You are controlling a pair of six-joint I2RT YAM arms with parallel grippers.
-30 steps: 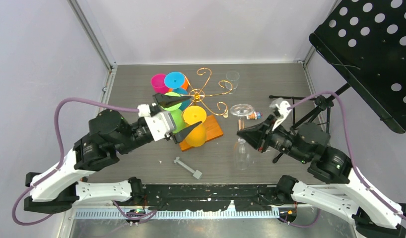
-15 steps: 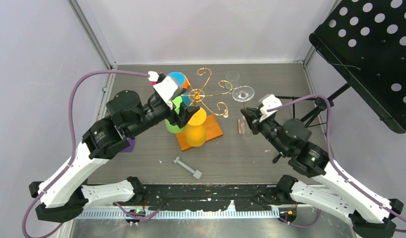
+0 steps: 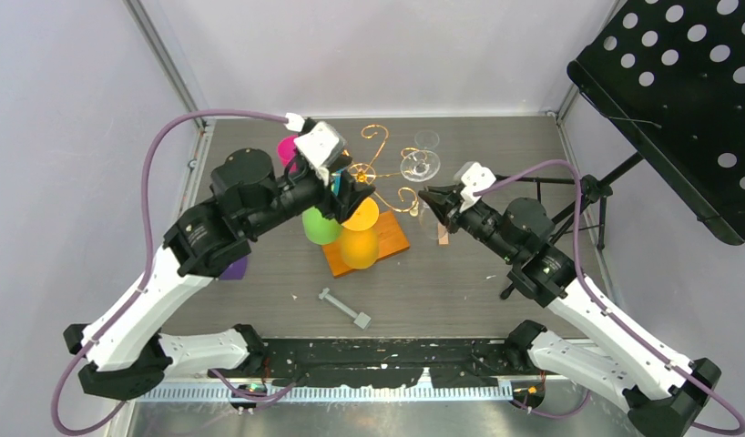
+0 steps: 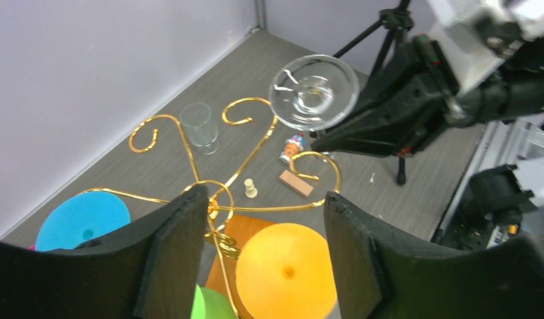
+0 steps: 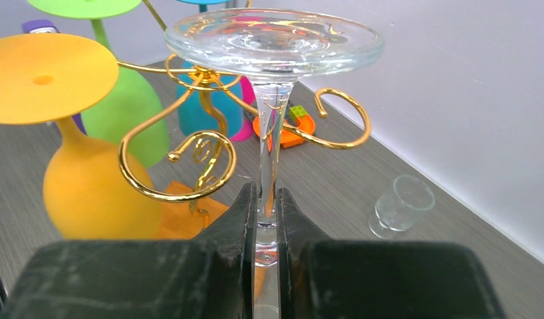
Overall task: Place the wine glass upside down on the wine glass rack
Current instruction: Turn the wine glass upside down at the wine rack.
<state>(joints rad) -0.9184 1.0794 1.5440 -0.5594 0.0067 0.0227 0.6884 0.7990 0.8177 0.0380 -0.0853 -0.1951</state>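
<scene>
Grey table (image 3: 442, 291) first. On it, the wine glass rack (image 3: 360, 171) stands below the wide-open, empty jaws of the left gripper (image 4: 264, 199), likely to steady it. The right gripper (image 5: 266, 193) pinches the stem of the wine glass (image 5: 272, 40), foot above the jaws, level with a free scroll, inverted for hanging.

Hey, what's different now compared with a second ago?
The right pincer, still shut on the wine glass, carried it from the table's near side back toward the rack; its foot is now beside a gold scroll. The left pincer, open, swung back over the rack. Coloured glasses and tumbler stayed put.
</scene>
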